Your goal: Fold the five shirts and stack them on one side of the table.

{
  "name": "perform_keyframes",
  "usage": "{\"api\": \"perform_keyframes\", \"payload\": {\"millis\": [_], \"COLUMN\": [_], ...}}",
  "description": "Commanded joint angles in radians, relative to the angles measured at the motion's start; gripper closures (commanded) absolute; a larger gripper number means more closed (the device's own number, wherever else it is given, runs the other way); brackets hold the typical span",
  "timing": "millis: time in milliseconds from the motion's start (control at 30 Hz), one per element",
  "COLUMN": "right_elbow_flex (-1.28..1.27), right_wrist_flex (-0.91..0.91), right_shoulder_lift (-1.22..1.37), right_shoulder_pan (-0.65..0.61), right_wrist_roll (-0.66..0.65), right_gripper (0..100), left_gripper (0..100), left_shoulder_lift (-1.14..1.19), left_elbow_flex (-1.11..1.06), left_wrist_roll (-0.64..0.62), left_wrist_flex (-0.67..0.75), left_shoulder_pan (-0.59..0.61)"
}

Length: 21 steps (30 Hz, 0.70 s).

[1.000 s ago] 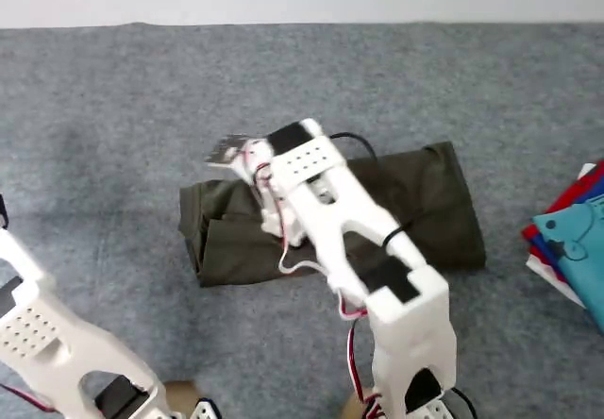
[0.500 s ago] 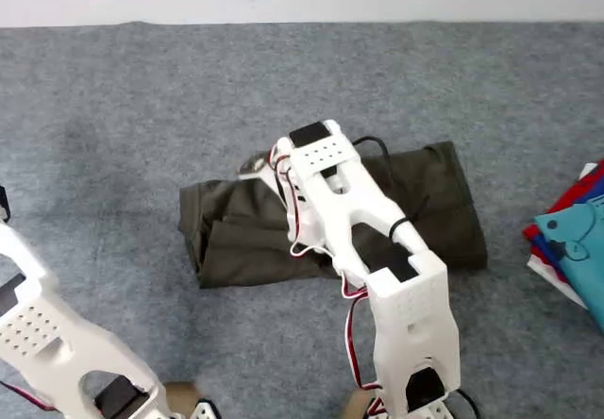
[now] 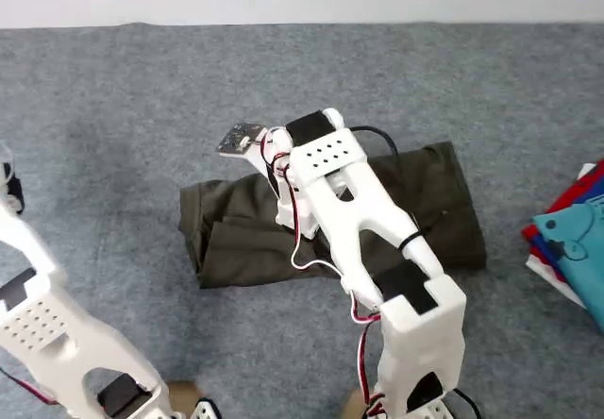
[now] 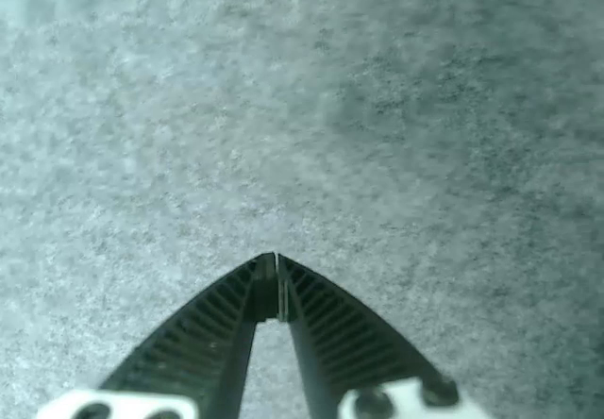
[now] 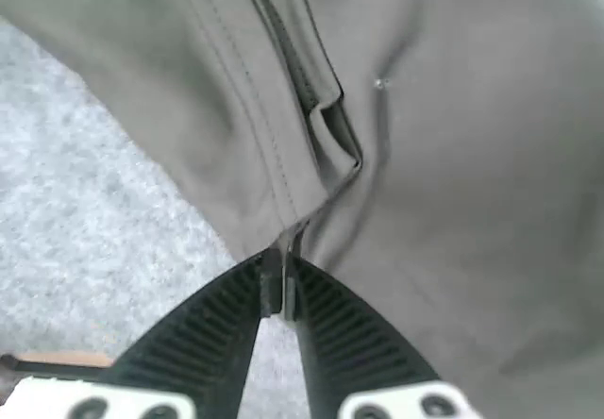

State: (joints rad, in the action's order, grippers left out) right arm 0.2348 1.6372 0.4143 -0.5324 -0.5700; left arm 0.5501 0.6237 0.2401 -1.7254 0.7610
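Olive shirt point(image 3: 429, 211) laid folded mid-tabletop point(image 3: 132, 98), one edge clamped in the right hand point(image 5: 280, 282), left hand point(image 4: 276, 277) pressed together over bare grey felt, folded coloured shirts point(image 3: 576, 240) stacked at the right edge.

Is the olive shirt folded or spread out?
Folded: the olive shirt lies as a compact rectangle, with doubled layers showing at one end.

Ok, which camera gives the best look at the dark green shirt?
The high view: the dark green shirt lies folded mid-table, its outline visible apart from where an arm crosses it. The right wrist view gives a close-up of seams and folds at the shut right gripper. The left wrist view faces the grey mat.
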Motion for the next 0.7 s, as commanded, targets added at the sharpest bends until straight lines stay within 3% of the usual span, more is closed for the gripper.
{"api": "perform_keyframes", "payload": {"millis": [0,200,467,667], "right_elbow_flex": [-0.038,-0.074,-0.063,-0.063], "right_wrist_flex": [-0.048,-0.041,-0.045,-0.041], "right_shoulder_lift": [0.058,0.113,-0.173,-0.245], "right_shoulder_pan": [-0.002,0.022,0.027,0.189], "right_wrist_roll": [0.003,0.003,0.006,0.120], "right_gripper": [98.8,98.7,98.7,98.4], "left_gripper": [99,99,99,99], "left_shoulder_lift": [-0.103,-0.157,-0.245,-0.400], "left_elbow_flex": [0.033,0.033,-0.016,-0.242], "left_wrist_roll": [0.003,0.003,0.002,0.003], "left_wrist_flex": [-0.026,-0.026,-0.028,-0.028], "left_shoulder_pan": [-0.038,-0.049,-0.049,-0.048]}}
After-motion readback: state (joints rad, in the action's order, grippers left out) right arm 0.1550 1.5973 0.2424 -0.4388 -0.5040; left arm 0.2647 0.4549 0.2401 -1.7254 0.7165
